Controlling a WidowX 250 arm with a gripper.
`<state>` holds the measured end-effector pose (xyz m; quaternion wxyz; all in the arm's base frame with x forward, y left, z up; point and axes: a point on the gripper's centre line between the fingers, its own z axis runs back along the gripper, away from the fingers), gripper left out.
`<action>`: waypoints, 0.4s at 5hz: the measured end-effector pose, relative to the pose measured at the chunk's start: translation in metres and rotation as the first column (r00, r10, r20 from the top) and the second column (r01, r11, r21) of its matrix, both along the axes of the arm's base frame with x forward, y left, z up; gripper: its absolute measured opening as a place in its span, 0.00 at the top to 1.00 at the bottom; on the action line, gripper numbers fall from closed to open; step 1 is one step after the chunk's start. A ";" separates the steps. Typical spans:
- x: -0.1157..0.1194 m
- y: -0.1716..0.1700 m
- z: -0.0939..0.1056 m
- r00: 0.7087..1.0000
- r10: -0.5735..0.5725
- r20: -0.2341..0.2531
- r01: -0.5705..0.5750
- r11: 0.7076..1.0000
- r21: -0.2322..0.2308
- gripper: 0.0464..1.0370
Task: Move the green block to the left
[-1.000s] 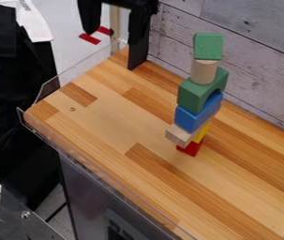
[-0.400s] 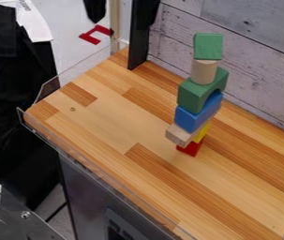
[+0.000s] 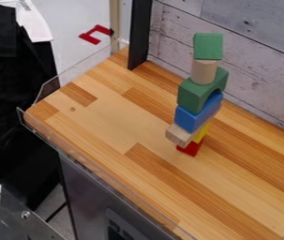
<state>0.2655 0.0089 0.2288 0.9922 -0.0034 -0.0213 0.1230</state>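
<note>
A green block sits at the very top of a tower of blocks, right of centre on the wooden table. Under it stands a natural wood cylinder, which rests on a green arch block. Below the arch come a blue block, a plain wood block jutting out to the left, a yellow block and a red block at the base. The tower is upright.
A black post rises at the table's back corner. Clear plastic edging runs along the left and front sides. A pale plank wall stands close behind the tower.
The black gripper has gone up and out past the top edge. A dark cable has come in at the lower left. The block tower has not moved.
</note>
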 end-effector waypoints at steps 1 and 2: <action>0.014 -0.014 0.004 1.000 -0.023 -0.008 0.023 1.000 -0.010 0.04; 0.029 -0.026 0.004 0.999 -0.041 -0.023 0.040 0.998 -0.038 0.04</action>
